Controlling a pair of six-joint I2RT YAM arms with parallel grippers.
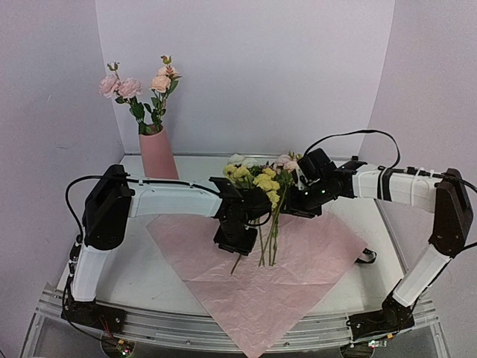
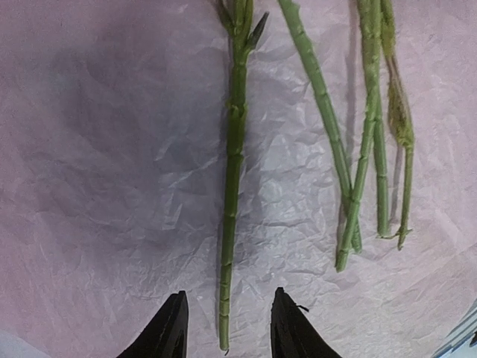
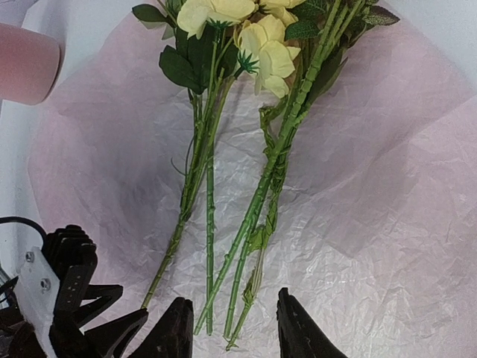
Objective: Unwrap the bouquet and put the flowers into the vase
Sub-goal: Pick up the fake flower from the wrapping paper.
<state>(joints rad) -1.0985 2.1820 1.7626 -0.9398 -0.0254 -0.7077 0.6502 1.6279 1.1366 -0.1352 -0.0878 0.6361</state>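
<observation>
From above, the tall matte salmon-pink vase (image 1: 159, 155) stands at the back left of the white counter (image 1: 145, 277) with a few pink blooms (image 1: 123, 87) in it. The yellow and cream flowers on long green stems (image 1: 262, 181) lie mid-counter on the opened crinkled lilac-pink paper sheet (image 1: 298, 292), blooms to the rear and cut ends towards the arms. The left tool (image 1: 237, 240) and right tool (image 1: 298, 203) crowd them from either side. The vase is plainly nearer the left arm. Through the left wrist, the left tool (image 2: 227, 328) is released, its jaws parted with the cut end of one thick green stem (image 2: 232, 186) lying between them. That stem runs straight away from the tool, so I judge a close would catch it. The thinner stems (image 2: 365, 149) lie well to one side. Through the right wrist, the right tool (image 3: 232, 328) is also parted over the stem ends and pinches nothing I can see. The flowers (image 3: 261, 45) fan away from it, and the vase (image 3: 26, 63) sits off in the corner. The left arm's black body sits close by, and the vase's narrow, part-filled mouth looks awkward.
</observation>
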